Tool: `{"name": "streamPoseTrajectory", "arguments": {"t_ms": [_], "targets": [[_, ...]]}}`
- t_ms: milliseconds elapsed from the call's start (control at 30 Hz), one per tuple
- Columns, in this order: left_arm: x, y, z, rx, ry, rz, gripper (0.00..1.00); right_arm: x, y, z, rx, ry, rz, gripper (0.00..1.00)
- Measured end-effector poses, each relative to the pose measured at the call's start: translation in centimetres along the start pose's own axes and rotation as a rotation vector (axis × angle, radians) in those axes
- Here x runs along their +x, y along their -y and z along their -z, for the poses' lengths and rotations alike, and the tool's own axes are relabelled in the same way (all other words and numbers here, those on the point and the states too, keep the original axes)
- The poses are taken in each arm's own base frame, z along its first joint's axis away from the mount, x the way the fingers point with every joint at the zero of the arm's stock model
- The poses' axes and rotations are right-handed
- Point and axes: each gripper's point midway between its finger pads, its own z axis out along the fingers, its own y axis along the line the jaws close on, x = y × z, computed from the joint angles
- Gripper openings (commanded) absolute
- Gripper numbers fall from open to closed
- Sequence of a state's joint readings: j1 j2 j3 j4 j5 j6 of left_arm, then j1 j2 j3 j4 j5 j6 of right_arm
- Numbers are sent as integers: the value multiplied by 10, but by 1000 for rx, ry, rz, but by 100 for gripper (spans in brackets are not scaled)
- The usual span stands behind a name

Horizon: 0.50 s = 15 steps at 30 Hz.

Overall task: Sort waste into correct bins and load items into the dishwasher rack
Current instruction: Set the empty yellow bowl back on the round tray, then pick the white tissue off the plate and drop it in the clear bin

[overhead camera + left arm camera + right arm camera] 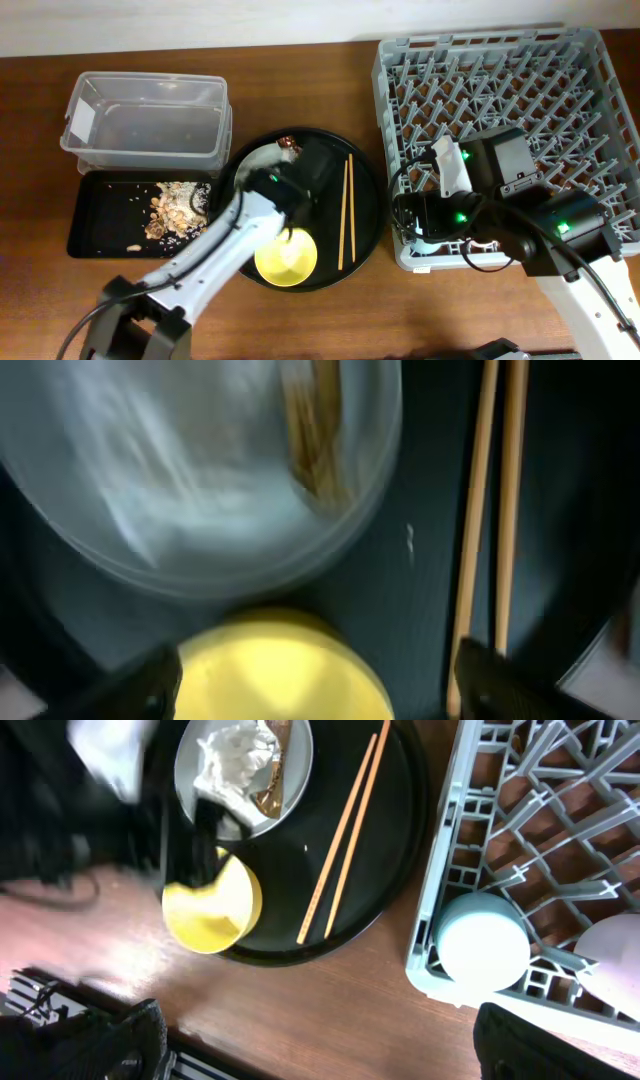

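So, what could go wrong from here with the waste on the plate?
1. The small shiny brown-gold wrapper lies against the crumpled white tissue paper on the round pale grey plate, so one grasp might carry both into one bin.
2. The open left gripper hangs close to the round yellow bowl and the two wooden chopsticks; a descent could knock them.

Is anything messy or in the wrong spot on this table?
Yes. Crumpled tissue and a shiny wrapper sit on the grey plate in the round tray, not in a bin. Crumbly scraps are scattered unevenly in the black rectangular tray.
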<state>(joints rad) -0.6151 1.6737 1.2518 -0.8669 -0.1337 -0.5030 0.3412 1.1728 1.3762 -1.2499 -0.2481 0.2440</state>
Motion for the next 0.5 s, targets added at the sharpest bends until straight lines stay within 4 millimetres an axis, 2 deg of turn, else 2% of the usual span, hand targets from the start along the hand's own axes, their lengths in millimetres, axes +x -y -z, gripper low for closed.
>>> {"name": "streamPoseTrajectory", "arguments": {"t_ms": [33, 67, 100, 133, 167, 200, 233, 300, 367, 400, 467, 500], "targets": [[-30, -11, 1, -15, 99, 15, 87, 0, 1, 0, 3, -2, -1, 99], [-50, -26, -1, -39, 154, 36, 84, 0, 1, 0, 3, -1, 0, 99], [-67, -44, -13, -64, 183, 66, 80, 0, 1, 0, 3, -1, -1, 99], [-69, -63, -43, -97, 140, 84, 71, 0, 1, 0, 4, 1, 0, 99], [-62, -67, -67, -96, 81, 79, 59, 0, 1, 0, 4, 0, -1, 99], [-54, -65, -81, -77, 36, 62, 34, 0, 1, 0, 4, -1, -1, 99], [-44, -63, -98, -66, -18, 33, 2, 0, 1, 0, 4, -2, -1, 99], [-39, -59, -104, -45, -50, 7, 0, 0, 1, 0, 4, -1, -3, 99], [-31, -61, -90, -58, -122, -2, 0, 0, 1, 0, 4, -1, -4, 99], [-34, -63, -75, -72, -150, -3, 0, 0, 1, 0, 5, -2, -4, 99], [-80, -66, -20, -76, -34, 21, 0, 0, 1, 0, 7, 1, -6, 99], [-109, -78, 18, -74, 70, 62, 0, 0, 1, 0, 7, 0, -8, 99]]}}
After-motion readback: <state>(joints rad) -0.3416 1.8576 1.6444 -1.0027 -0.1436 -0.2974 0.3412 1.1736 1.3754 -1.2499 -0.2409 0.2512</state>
